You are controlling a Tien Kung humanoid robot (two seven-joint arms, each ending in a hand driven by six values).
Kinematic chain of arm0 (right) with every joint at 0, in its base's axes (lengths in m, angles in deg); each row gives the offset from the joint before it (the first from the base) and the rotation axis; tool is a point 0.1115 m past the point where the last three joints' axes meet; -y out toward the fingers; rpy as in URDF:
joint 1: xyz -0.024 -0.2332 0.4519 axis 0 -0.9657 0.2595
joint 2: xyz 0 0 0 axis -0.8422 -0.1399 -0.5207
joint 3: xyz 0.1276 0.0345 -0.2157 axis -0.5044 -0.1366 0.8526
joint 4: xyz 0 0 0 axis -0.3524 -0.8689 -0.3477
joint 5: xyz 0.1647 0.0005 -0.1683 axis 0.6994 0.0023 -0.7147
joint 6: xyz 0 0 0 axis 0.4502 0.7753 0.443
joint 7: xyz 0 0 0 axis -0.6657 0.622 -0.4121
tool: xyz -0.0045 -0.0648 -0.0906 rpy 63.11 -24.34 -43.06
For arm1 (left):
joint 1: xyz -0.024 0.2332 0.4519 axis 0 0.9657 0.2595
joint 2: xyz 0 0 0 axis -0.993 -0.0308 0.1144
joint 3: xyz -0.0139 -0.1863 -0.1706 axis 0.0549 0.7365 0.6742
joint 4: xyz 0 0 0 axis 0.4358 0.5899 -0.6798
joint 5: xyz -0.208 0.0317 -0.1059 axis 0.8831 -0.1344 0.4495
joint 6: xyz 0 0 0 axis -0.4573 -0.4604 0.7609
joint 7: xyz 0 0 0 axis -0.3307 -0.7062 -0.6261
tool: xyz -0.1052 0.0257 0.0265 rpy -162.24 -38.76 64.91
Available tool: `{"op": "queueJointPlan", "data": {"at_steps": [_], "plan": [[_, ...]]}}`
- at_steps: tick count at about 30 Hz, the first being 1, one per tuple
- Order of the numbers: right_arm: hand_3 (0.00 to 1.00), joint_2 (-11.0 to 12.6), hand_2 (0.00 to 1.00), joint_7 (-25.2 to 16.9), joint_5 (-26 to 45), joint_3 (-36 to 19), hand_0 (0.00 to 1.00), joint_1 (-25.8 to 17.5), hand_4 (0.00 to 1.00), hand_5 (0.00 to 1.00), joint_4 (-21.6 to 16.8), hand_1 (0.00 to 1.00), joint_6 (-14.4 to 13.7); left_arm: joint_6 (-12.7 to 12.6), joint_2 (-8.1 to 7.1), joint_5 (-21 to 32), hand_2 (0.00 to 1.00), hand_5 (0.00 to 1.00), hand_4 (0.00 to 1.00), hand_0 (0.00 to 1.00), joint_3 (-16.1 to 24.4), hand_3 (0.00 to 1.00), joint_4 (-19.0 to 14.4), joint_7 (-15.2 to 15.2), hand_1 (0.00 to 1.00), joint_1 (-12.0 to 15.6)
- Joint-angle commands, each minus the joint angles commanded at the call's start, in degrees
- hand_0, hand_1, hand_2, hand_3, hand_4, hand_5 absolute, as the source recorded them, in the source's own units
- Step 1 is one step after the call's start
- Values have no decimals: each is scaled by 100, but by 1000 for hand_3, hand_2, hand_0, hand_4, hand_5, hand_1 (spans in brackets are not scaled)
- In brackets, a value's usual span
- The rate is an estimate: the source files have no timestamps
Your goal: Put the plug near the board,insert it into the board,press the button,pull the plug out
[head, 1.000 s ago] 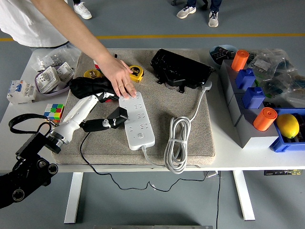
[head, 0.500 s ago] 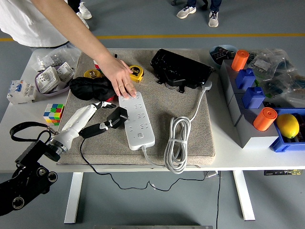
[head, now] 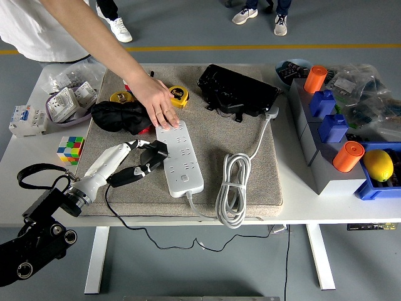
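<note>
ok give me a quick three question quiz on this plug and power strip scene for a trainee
1. True or false: the person's hand rests on the far end of the power strip.
2. Which robot hand holds the black plug? A) left B) right
3. Fill in: the strip's white cable lies ____ on the mat, right of the strip.

Key: 1 true. 2 A, the left hand grasps it beside the strip's left edge; whether its pins are seated cannot be told. 3 coiled.
</note>
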Motion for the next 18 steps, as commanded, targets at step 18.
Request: {"op": "queueJointPlan", "data": {"at_steps": [18], "plan": [[593, -8, 685, -3, 1, -16, 623, 8, 998, 526, -8, 668, 3, -3, 70, 9, 759, 955, 886, 769, -197, 735, -23, -60, 774, -166]]}}
